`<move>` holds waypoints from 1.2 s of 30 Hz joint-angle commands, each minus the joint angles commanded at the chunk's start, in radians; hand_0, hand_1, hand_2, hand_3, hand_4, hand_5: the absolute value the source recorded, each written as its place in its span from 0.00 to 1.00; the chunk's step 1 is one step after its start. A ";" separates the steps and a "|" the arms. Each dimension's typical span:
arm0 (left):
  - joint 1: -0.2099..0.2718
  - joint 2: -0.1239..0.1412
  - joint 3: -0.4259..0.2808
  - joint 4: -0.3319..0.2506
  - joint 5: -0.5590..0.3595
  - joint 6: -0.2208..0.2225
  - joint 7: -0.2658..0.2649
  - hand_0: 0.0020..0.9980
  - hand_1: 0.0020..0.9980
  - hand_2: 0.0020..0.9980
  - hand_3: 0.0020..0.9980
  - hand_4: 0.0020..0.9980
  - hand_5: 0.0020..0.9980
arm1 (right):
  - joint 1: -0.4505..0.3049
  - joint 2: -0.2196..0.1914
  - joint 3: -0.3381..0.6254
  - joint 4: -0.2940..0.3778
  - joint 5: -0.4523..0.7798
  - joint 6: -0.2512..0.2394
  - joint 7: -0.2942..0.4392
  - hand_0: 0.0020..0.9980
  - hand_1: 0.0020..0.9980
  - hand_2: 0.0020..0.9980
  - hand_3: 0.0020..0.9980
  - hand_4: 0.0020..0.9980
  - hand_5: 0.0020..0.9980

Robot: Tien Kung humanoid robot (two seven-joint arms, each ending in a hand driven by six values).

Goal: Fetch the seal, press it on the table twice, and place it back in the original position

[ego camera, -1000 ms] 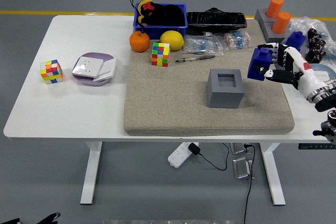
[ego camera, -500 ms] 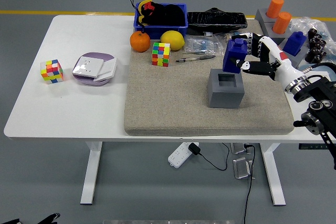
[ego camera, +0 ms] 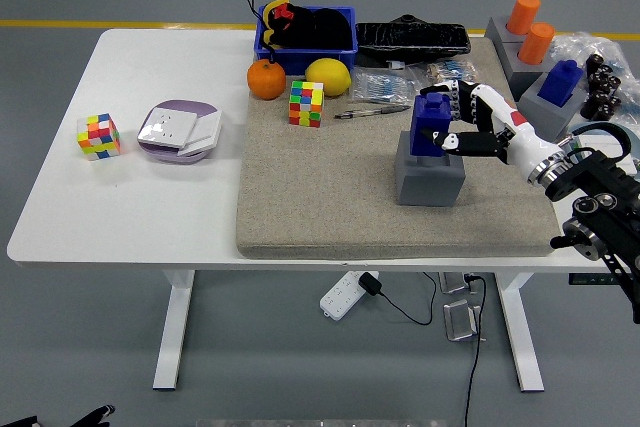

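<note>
One second earlier the blue seal (ego camera: 431, 125) was held out by the bench's right edge; now it is just above the grey holder's opening, with the right hand (ego camera: 462, 119) still closed around it. Lowering it in and release appear to remain.
</note>
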 joint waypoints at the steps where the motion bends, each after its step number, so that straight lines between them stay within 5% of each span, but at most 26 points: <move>1: 0.000 0.000 0.000 0.000 0.000 0.000 0.000 0.81 0.79 0.77 0.80 0.70 0.42 | 0.001 0.000 -0.004 -0.004 0.000 0.000 0.001 0.49 0.38 0.37 0.33 0.62 0.00; 36: -0.003 0.000 0.000 -0.001 0.004 -0.003 -0.001 0.81 0.79 0.77 0.80 0.70 0.42 | 0.054 0.001 -0.090 -0.089 0.000 -0.014 0.031 0.49 0.37 0.37 0.33 0.62 0.00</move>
